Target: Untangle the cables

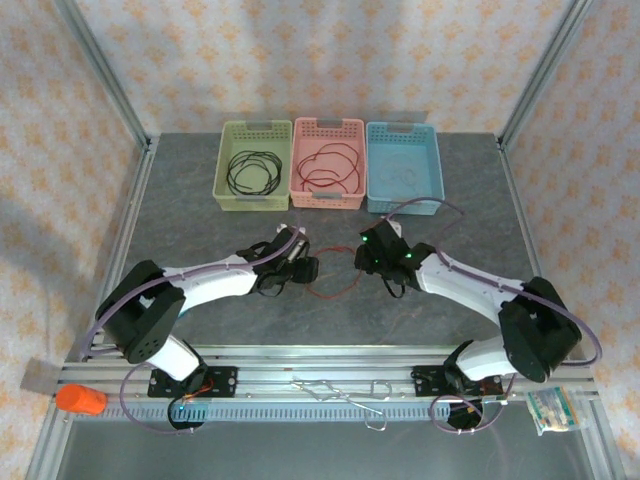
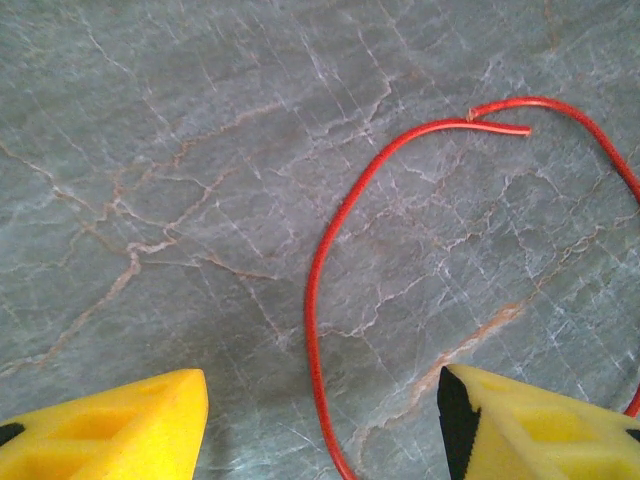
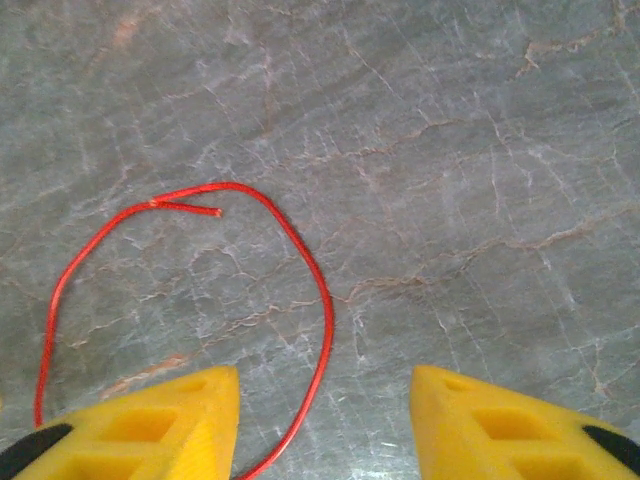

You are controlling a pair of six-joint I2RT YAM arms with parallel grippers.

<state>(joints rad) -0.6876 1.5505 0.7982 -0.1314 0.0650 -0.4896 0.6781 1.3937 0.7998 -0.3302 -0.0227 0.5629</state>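
A loose red cable [image 2: 310, 300] lies on the grey tabletop [image 1: 200, 230] at the centre of the top view, between the 2 arms. The left jaws and right jaws both stand spread over it, pinching nothing, and its strand leaves the lower edge of each wrist view between them. At upper centre, 3 baskets [image 1: 327, 125] hold the other cables [image 1: 252, 172].

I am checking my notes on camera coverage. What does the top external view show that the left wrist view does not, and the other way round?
Top external adds: the green basket, pink basket and blue basket at the far side of the grey table, and the right gripper. Left wrist adds: the free end of the red cable. Shared: the red cable lying loose on the table, and the left gripper, open.
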